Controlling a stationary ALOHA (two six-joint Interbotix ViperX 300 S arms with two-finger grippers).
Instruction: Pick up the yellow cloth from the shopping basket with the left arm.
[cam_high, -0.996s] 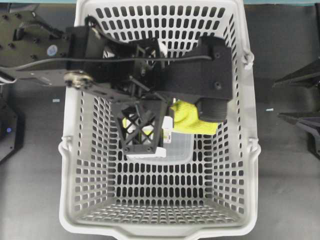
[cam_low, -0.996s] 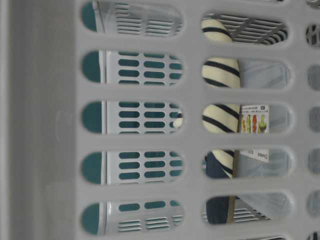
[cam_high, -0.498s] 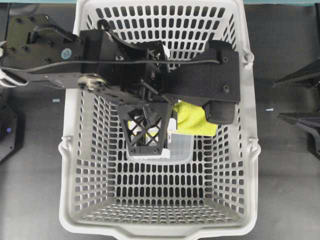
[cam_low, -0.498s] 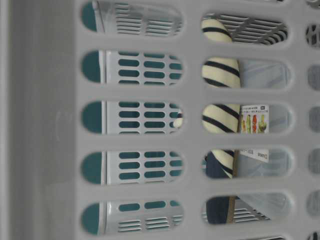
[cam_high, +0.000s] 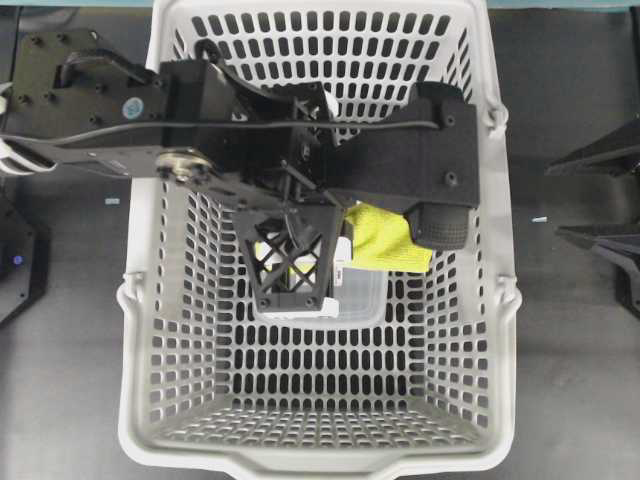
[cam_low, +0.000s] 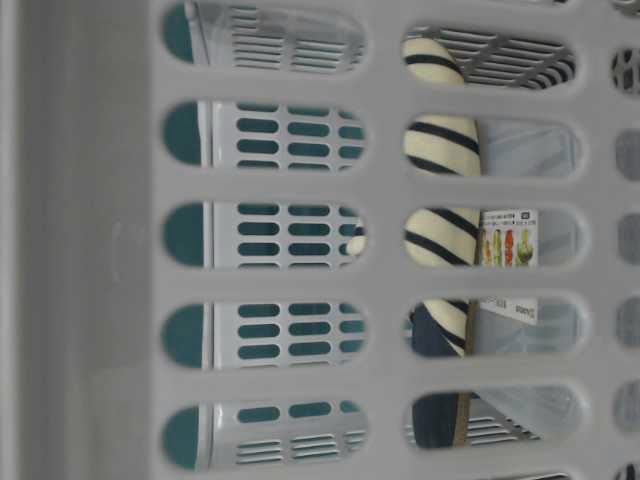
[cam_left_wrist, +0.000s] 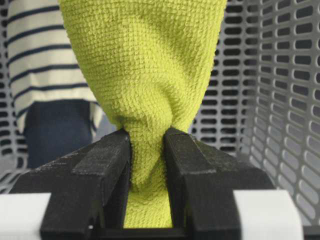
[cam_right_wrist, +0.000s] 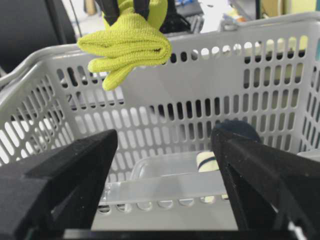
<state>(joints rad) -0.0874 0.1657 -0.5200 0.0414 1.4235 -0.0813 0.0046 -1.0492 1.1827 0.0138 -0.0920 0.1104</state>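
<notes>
The yellow cloth (cam_left_wrist: 145, 65) is pinched between the black fingers of my left gripper (cam_left_wrist: 147, 137), which is shut on it. The cloth hangs bunched from the gripper, clear of the basket floor. In the overhead view the left gripper (cam_high: 330, 255) is above the light grey shopping basket (cam_high: 135, 300), with the cloth (cam_high: 385, 238) beside its lattice finger (cam_high: 290, 262). In the right wrist view the cloth (cam_right_wrist: 125, 45) hangs near the height of the basket's rim. My right gripper (cam_right_wrist: 162, 190) is open and empty outside the basket, at the overhead view's right edge (cam_high: 575, 200).
A cream-and-navy striped slipper (cam_left_wrist: 45, 65) lies in the basket below the cloth and also shows in the table-level view (cam_low: 440, 150). A clear plastic container (cam_high: 365, 295) with a printed label (cam_low: 508, 237) sits on the basket floor. The perforated basket walls (cam_left_wrist: 280, 100) are below the left gripper.
The left arm has stayed almost still with the cloth in its grip. The right arm has not moved.
</notes>
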